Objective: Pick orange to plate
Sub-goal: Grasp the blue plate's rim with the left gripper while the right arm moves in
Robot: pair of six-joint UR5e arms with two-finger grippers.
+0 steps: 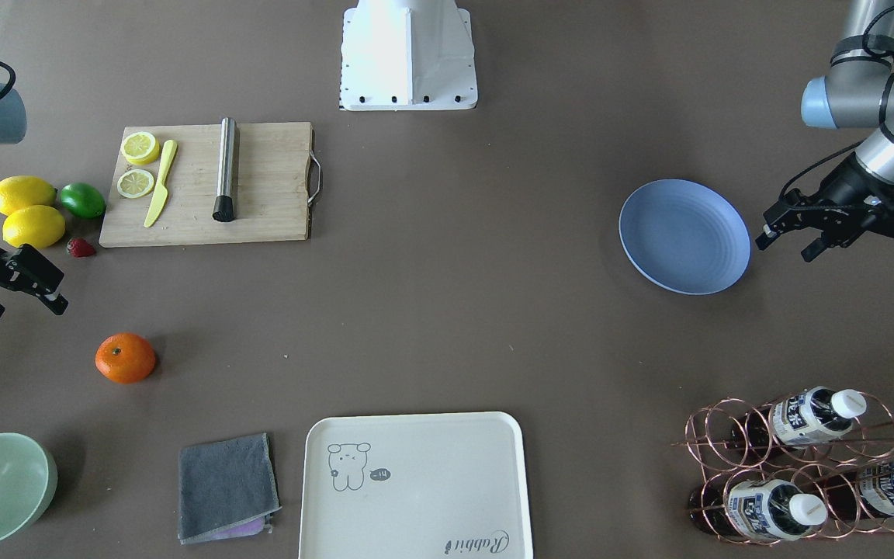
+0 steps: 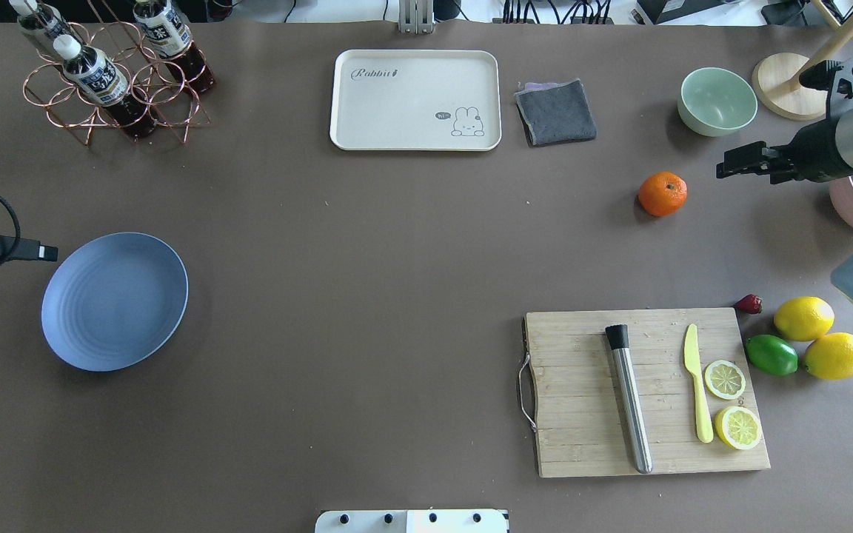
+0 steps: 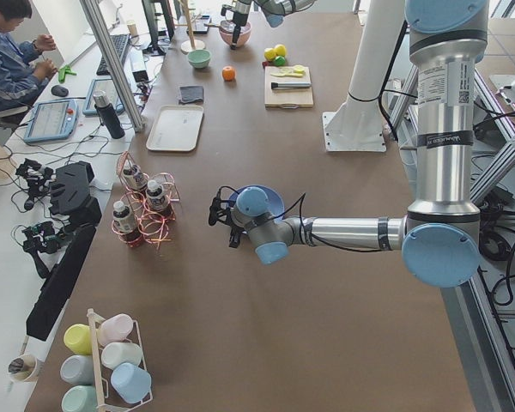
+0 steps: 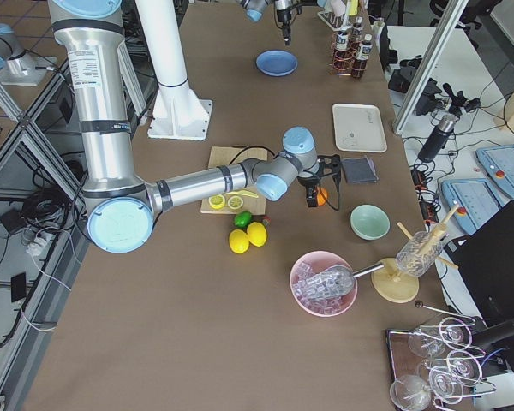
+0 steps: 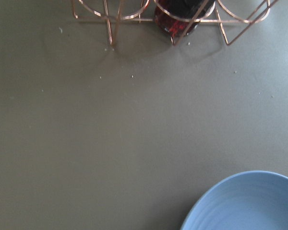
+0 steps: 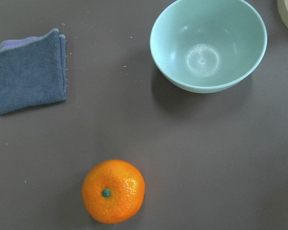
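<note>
Bright-orange, the one orange (image 1: 126,358) lies well apart from the one plate (image 1: 684,236), with the jaws of the left gripper (image 1: 786,247) and the right gripper (image 1: 25,310) released.

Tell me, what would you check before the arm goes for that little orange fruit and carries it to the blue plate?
1. The small round orange fruit lies alone on the brown table, with nothing touching it: ok.
2. The round pale-blue plate holds nothing: ok.
3. The right gripper is open and empty: ok.
4. The right gripper is above the orange fruit: not ok, it hangs off to one side.
5. The left gripper, open, is clear of the plate's rim: cannot tell, it hangs right by the edge.
</note>
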